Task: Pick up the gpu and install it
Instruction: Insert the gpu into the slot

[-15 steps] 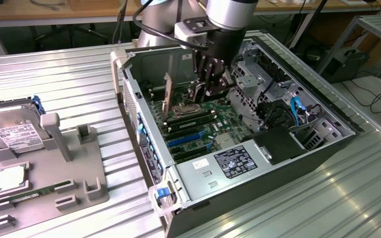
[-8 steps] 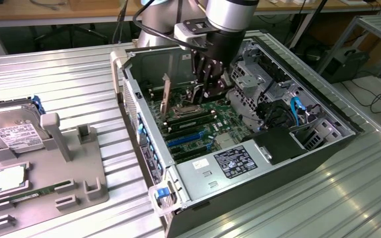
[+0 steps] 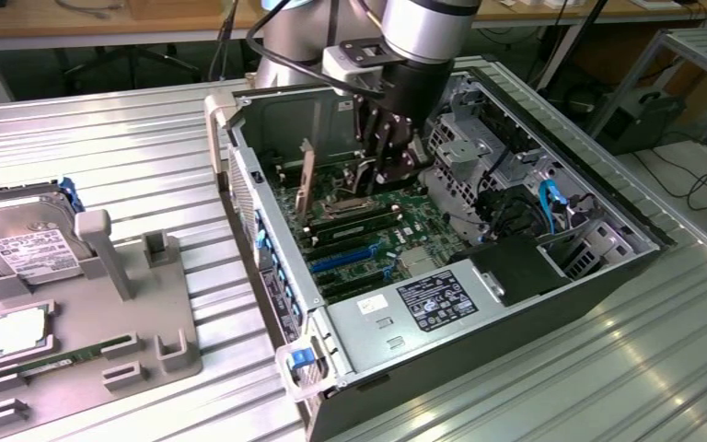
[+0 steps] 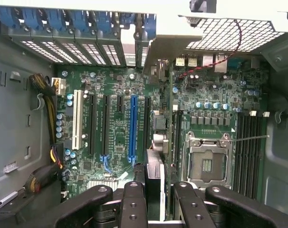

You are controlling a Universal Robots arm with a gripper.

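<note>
The gpu (image 4: 159, 142) stands on edge inside the open computer case (image 3: 611, 216), a thin dark card seen edge-on, with its pale bracket (image 4: 156, 52) toward the case's rear slot openings. My gripper (image 4: 160, 204) is shut on the card's near end, and a dark finger (image 4: 133, 202) shows on either side of it. The card's lower edge runs between the black slot beside the long blue slot (image 4: 132, 126) and the CPU socket on the motherboard; whether it is seated in a slot I cannot tell. In the exterior view my gripper (image 3: 390, 170) reaches down into the case and the bracket (image 3: 308, 175) stands upright near the rear wall.
A grey fixture (image 3: 144, 322) at the exterior view's left carries a silver hard drive (image 3: 28, 244) and a green memory stick (image 3: 71, 359). Inside the case sit the power supply (image 3: 434, 299), the empty CPU socket (image 4: 206, 164) and cable bundles (image 4: 46, 90).
</note>
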